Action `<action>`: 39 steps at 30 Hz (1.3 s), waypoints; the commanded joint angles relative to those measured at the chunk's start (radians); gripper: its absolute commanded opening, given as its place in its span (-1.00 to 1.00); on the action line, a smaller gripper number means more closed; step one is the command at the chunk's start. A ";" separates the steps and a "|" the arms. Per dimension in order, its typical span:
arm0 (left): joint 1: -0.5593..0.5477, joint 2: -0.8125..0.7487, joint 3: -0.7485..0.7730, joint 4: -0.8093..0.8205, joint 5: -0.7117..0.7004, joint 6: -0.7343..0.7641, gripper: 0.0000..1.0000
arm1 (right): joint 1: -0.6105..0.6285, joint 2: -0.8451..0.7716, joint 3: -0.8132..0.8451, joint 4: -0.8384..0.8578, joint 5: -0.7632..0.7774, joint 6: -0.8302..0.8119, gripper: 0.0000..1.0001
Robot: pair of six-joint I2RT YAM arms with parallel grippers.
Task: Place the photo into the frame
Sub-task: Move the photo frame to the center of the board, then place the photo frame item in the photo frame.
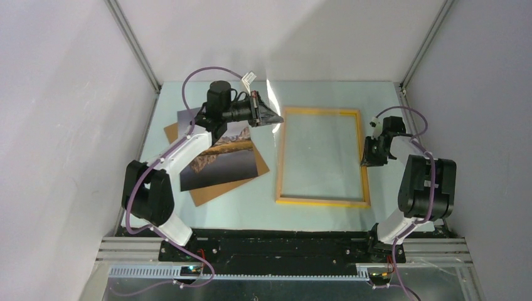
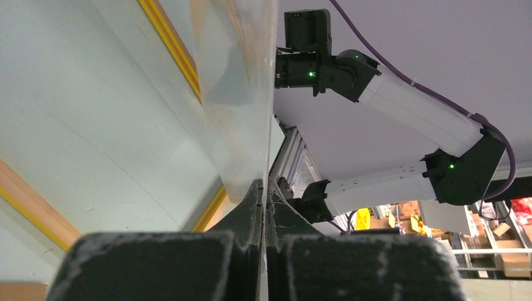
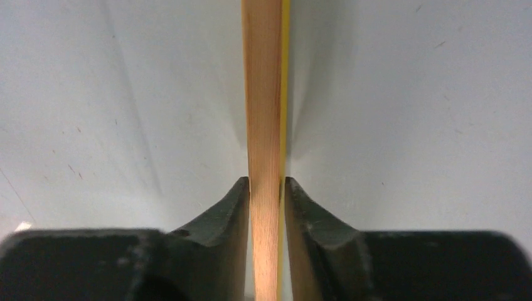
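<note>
The frame (image 1: 321, 201) with narrow yellow-orange edges lies flat mid-table. The photo (image 1: 223, 162), a mountain mirrored in a lake, lies face up to its left on a brown backing board (image 1: 210, 191), partly hidden by the left arm. My left gripper (image 1: 280, 117) hovers at the frame's far-left corner, shut on a thin clear sheet (image 2: 248, 106) that stands on edge. My right gripper (image 1: 366, 155) straddles the frame's right rail (image 3: 263, 94). Its fingers (image 3: 233, 207) stand slightly open, with slim gaps on both sides of the wood.
Grey enclosure walls rise close on the left, right and back. The arm bases and a black rail run along the near edge (image 1: 276, 248). In the left wrist view the right arm (image 2: 401, 103) shows beyond the sheet.
</note>
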 commanded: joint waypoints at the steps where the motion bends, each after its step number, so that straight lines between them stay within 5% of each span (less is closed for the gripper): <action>1: -0.003 -0.040 0.030 0.100 0.073 -0.035 -1.00 | -0.006 -0.081 0.007 0.017 -0.033 0.014 -0.23; 5: -0.004 -0.015 0.045 0.151 0.088 -0.092 -1.00 | -0.026 -0.126 0.007 0.019 -0.039 0.019 0.21; 9: -0.009 0.032 0.042 0.260 0.107 -0.207 -1.00 | -0.065 -0.172 0.029 -0.003 -0.060 0.023 0.39; 19: -0.066 0.178 0.030 0.542 0.117 -0.460 -1.00 | -0.205 -0.262 0.064 -0.023 -0.085 0.015 0.40; 39: -0.110 0.393 0.015 0.611 0.121 -0.441 -1.00 | -0.314 -0.248 0.067 -0.058 -0.167 0.007 0.37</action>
